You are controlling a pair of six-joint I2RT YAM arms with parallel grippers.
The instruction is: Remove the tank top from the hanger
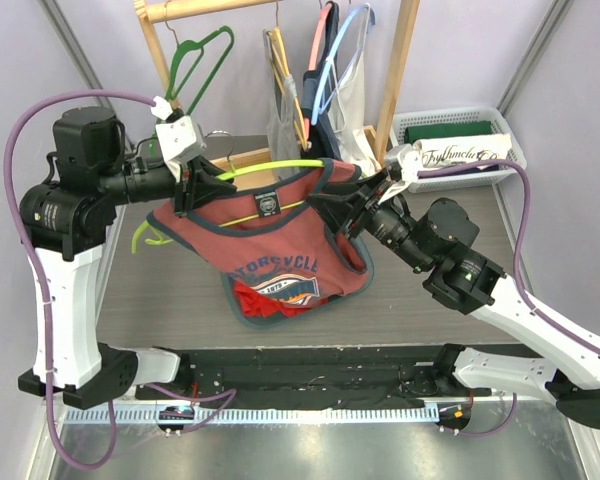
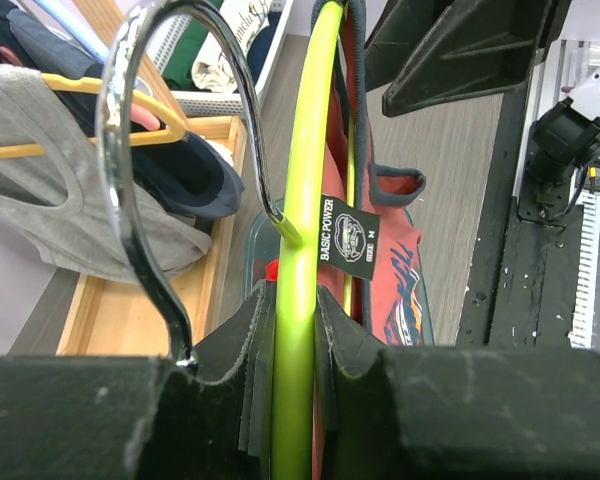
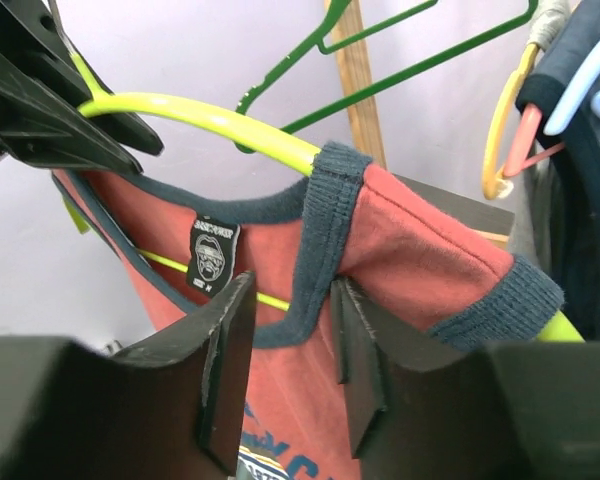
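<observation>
Clothes rack (image 1: 398, 70) blocks behind the tank top (image 1: 280, 235); table (image 1: 150, 290) open left.

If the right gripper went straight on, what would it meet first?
Likely the tank top strap: its navy trim runs between the open fingers of the right gripper, with the hanger just behind.

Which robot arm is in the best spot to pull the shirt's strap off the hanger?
Right. The right gripper stands open around the strap of the red, navy-trimmed tank top, likely ready to pull. The left gripper is shut on the lime-green plastic hanger, holding it.
</observation>
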